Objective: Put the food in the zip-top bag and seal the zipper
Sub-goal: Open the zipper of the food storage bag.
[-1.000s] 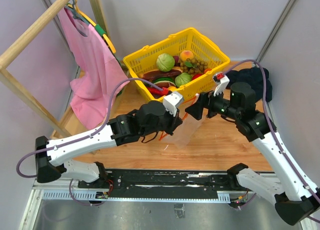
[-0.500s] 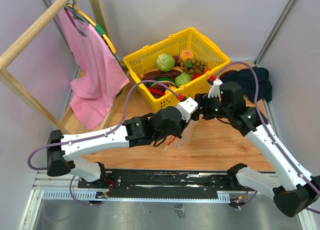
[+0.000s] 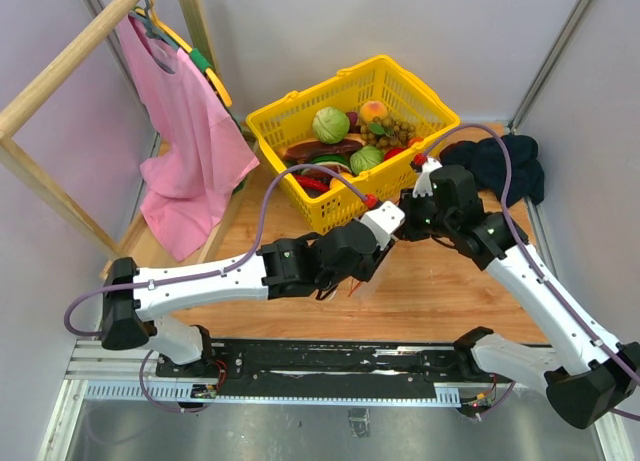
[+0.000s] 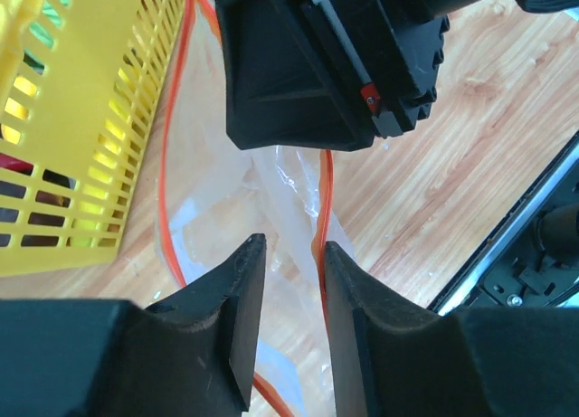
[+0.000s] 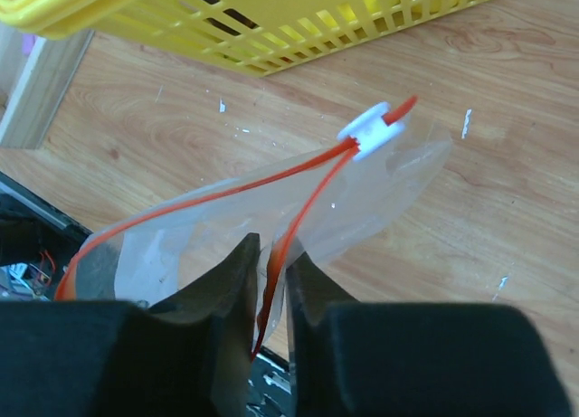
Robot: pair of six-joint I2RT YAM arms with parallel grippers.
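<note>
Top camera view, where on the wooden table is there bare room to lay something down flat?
Most room: bare table between the left arm and right arm, down to the black rail. A narrow strip runs between the pink shirt and yellow basket. Crowded in front of the basket, where left gripper and right gripper meet at the zip-top bag.

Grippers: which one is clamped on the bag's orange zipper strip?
The right gripper: its fingers pinch the zipper strip. The left gripper has its fingers apart, loose around the zip-top bag.
</note>
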